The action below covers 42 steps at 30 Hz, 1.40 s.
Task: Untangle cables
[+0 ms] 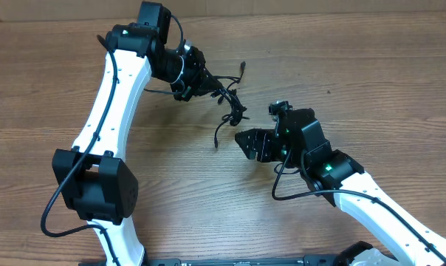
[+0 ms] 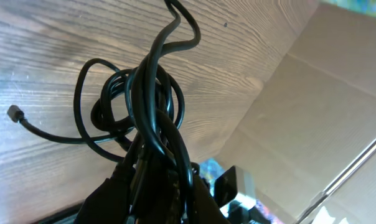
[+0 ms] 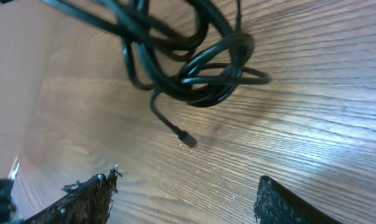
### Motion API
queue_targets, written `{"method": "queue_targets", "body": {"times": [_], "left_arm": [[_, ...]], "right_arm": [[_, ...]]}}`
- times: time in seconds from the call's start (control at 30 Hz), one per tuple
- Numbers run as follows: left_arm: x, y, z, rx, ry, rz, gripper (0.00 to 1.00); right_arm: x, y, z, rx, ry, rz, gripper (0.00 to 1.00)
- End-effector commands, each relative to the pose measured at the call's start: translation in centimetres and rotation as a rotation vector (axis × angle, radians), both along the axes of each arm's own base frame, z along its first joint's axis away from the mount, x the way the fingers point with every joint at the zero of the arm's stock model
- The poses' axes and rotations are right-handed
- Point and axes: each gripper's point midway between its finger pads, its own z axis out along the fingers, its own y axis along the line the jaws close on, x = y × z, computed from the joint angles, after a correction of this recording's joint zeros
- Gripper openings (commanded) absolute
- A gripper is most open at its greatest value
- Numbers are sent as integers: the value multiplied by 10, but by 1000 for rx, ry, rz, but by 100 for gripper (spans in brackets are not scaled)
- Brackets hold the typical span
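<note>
The cables (image 1: 230,103) are a tangle of thin black cords hanging just above the wooden table near its middle. My left gripper (image 1: 199,83) is shut on the tangle's upper left end. In the left wrist view the cables (image 2: 147,106) rise out of the left gripper (image 2: 160,193) in loops, and one plug end (image 2: 14,113) sticks out to the left. My right gripper (image 1: 244,142) stands open just below and right of the tangle, apart from it. In the right wrist view the cables (image 3: 200,74) hang beyond the right gripper (image 3: 185,193), with a loose plug end (image 3: 187,138) pointing toward it and nothing between the fingers (image 3: 88,193).
The wooden table (image 1: 356,59) spreads all around the arms. A cardboard wall (image 2: 312,112) stands beyond the table's far edge. Something white (image 1: 371,258) lies at the bottom right corner by the right arm's base.
</note>
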Motion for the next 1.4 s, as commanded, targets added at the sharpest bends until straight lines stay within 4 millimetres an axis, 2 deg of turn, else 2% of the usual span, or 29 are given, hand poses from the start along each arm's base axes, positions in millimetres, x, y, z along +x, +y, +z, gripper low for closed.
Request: {"method": "queue_targets", "body": {"times": [0.0,0.23,0.43,0.6,0.77,0.83,0.97,1.13,1.37], "left_arm": [[1,-2,6,-6,58,60,4],[-8,-1,4,-7,286,211,4],[-13,-8,14,-71,310,183,4],[-21,-7,13,-65,339,170,4],[-38,5,10,-35,450,193,4],[-46,25,10,-27,508,216,4],[-55,40,16,-59,542,204,4],[-57,47,18,-70,543,202,4],[-57,41,23,-102,548,191,4]], "right_arm": [[-5,8,4,8,-23,69,73],[-11,13,6,35,-9,103,73],[-11,13,6,32,-11,104,73],[-11,9,2,-19,-50,137,73],[-8,4,-1,-73,-87,146,73],[-4,-2,-5,-115,-100,123,73],[0,-11,-10,-184,-124,111,73],[1,-11,-10,-208,-161,146,73],[4,-9,-6,-212,-197,160,73]]}}
